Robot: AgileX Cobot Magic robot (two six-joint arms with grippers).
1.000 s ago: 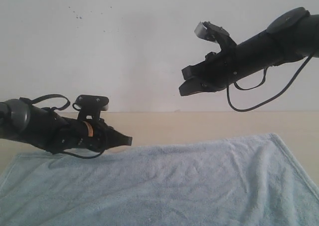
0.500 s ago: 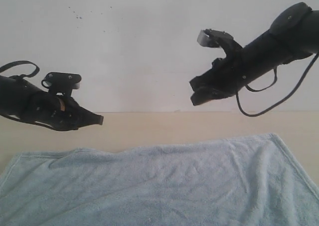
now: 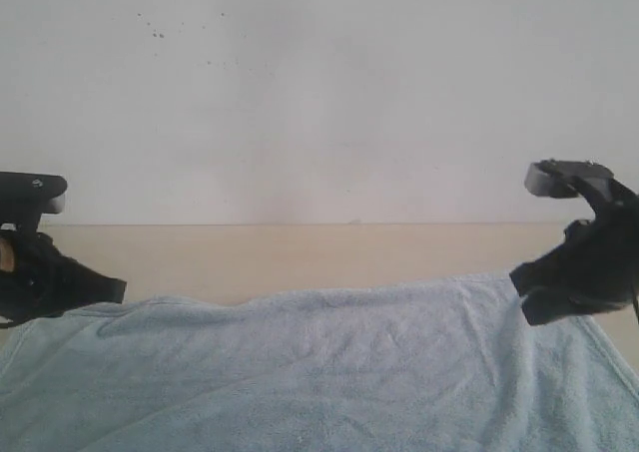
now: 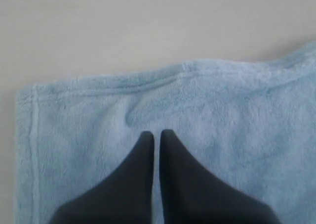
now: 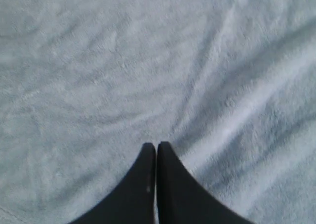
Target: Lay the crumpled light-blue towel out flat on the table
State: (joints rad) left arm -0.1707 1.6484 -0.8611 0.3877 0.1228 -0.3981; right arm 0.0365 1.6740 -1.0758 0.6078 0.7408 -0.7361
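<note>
Towel (image 3: 329, 372) lies spread across lower frame on table (image 3: 300, 257), faintly rippled. Left gripper (image 3: 118, 289) at left edge of frame, right gripper (image 3: 519, 294) at right edge. Both jaws closed, holding nothing.

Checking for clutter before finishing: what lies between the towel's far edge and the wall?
Only a bare strip of the table; nothing else sits between the towel and the wall, as the exterior view shows.
</note>
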